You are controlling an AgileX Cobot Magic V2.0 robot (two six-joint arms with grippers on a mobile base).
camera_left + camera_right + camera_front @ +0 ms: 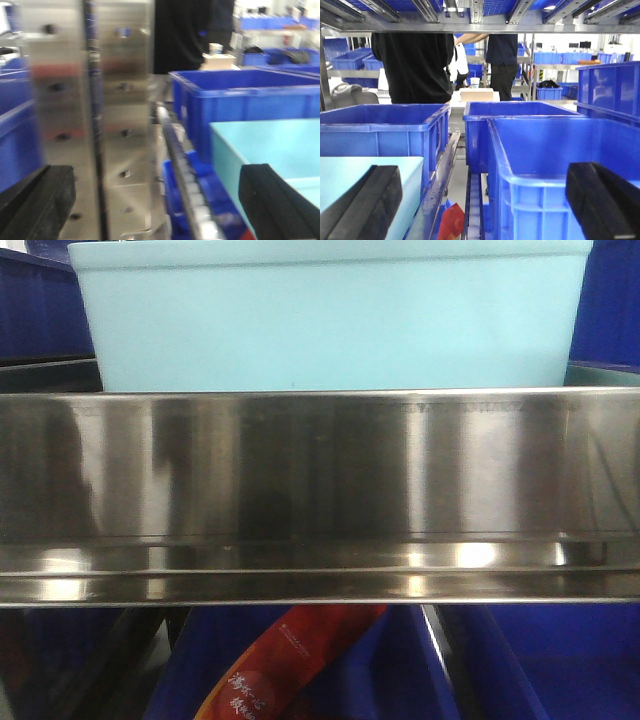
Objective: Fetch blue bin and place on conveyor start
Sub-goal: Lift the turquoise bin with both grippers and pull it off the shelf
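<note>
The blue bin (330, 315) is a light turquoise tub standing on a shelf just behind a shiny steel rail (320, 470). In the left wrist view the blue bin (272, 147) lies at the lower right, and the right finger partly covers its near corner. My left gripper (157, 212) is open, with nothing between its black fingers (35, 202). In the right wrist view the blue bin (367, 175) sits at the lower left behind the left finger. My right gripper (482, 210) is open and holds nothing. The conveyor start is out of view.
Dark blue ribbed bins (545, 160) (240, 97) crowd the shelf on both sides of the turquoise tub. A steel upright post (90, 125) stands close on the left. A red packet (290, 660) lies on the level below. Two people in black (412, 65) stand beyond the shelves.
</note>
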